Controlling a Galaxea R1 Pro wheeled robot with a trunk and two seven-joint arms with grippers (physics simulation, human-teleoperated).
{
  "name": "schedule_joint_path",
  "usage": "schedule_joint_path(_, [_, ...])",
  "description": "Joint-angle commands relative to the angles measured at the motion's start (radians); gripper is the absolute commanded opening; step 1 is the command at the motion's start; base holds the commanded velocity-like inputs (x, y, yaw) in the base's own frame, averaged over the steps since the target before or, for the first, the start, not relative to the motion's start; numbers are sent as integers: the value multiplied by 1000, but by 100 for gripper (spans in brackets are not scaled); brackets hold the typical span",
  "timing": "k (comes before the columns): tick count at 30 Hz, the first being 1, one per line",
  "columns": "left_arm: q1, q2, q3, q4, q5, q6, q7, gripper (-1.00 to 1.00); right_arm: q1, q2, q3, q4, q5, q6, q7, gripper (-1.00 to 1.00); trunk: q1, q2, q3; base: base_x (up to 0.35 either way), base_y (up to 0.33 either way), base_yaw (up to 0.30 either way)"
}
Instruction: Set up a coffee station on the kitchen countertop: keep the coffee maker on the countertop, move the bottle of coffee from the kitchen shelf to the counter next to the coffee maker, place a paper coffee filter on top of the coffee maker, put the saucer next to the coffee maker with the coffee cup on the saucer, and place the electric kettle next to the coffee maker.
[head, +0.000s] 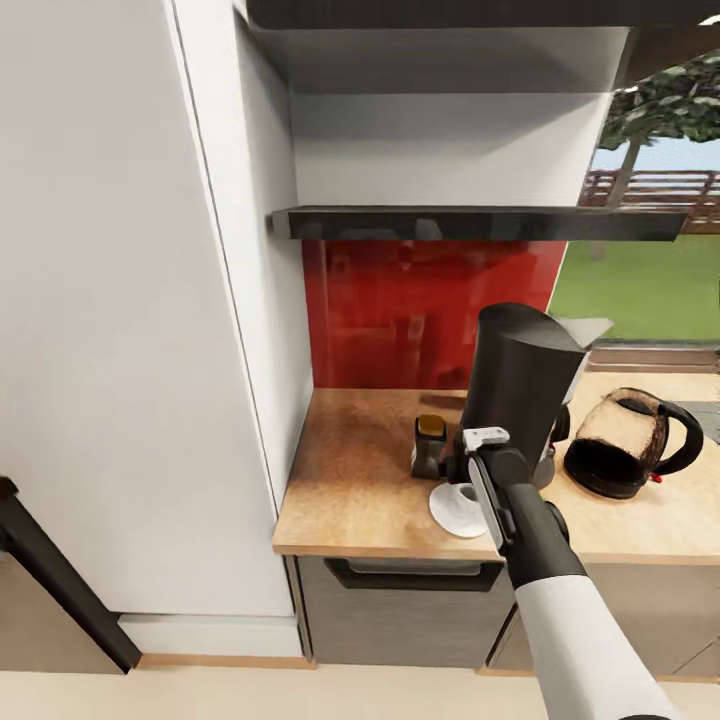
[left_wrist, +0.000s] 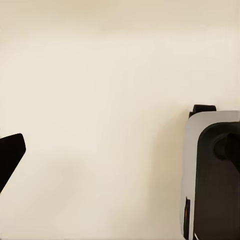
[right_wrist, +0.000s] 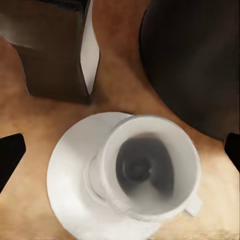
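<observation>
Four items are crowding the coffee maker (head: 522, 385) at frame centre: bottle of coffee (head: 430, 446), saucer (head: 455, 510), coffee cup (right_wrist: 150, 167), electric kettle (head: 628, 442). Right gripper (right_wrist: 120, 152) is hovering over the cup, jaws spread wide, empty, probably releasing it.

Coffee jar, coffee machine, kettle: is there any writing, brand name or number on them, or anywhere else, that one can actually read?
None: no readable word, number or sign in any view.
Bottle of coffee: plain dark side and tan cap, no legible label.
Coffee maker: plain black body, no brand visible.
Electric kettle: a small red switch, no lettering.
Coffee cup and saucer: plain white.
</observation>
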Motion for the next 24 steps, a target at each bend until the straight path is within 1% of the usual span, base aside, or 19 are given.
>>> schedule_joint_path(1, [-1,0,-9,0,6,-2,4,100,-1,0,1,-1,4,5,-1,100,0,-2,-1,-327,0,0])
schedule_joint_path(17, [-2,-5,-9,-2,9,-2,4,100,-1,-1,-1,5,4,4,-1,100,0,-2,24,-333,0,0])
schedule_joint_path(24, [-2,-6,-7,-2,9,-1,4,100,-1,-1,-1,8,4,3,-1,100,0,-2,33,-285,0,0])
